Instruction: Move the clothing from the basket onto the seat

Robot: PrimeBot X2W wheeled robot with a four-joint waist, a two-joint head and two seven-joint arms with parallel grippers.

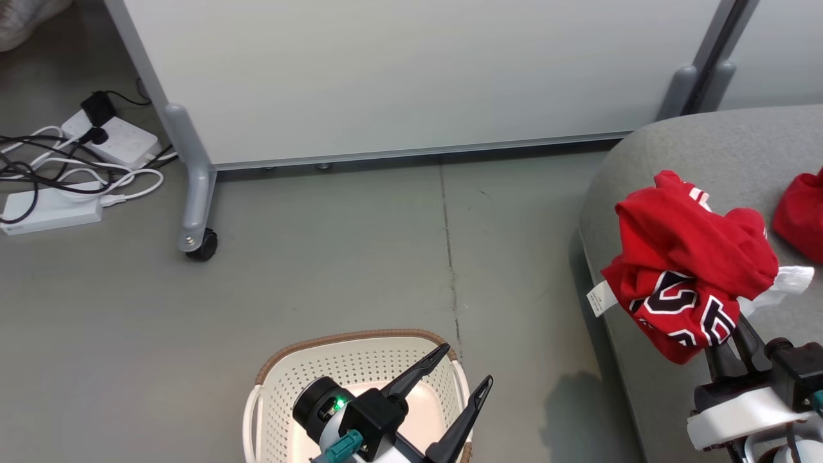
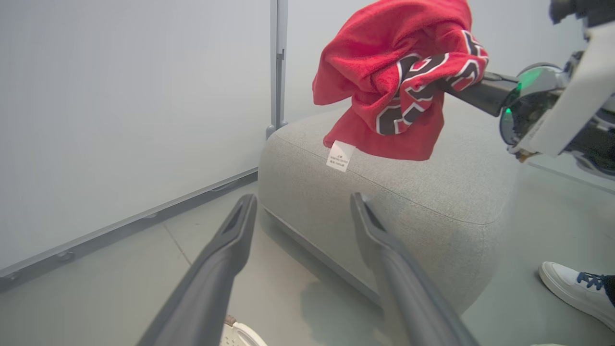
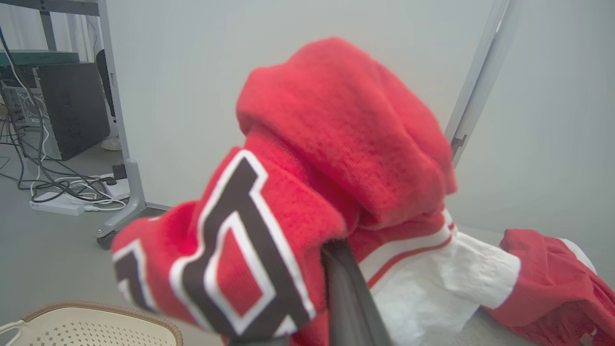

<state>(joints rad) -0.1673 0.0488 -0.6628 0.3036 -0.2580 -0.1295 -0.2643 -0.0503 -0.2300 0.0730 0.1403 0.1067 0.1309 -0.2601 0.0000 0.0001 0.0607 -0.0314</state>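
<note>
- Red garment: bunched, white tag hanging. Gripped in right claw, fingers closed on fabric, held over near edge of grey seat. Contact w/ cushion can't be told.
- 2nd red garment: lying on seat, further right.
- Basket: on floor, left of seat.
- Left claw: fingers spread wide, holding nothing, above basket.
- Misc.: power strips w/ cables on floor at far left; wheeled partition behind.

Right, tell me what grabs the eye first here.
A bunched bright red fabric garment with dark-and-white numerals, gripped in the right claw above the grey upholstered seat cushion. Another red garment lies on that cushion, far right; the open left claw hangs over the cream perforated plastic basket, bottom centre.
</note>
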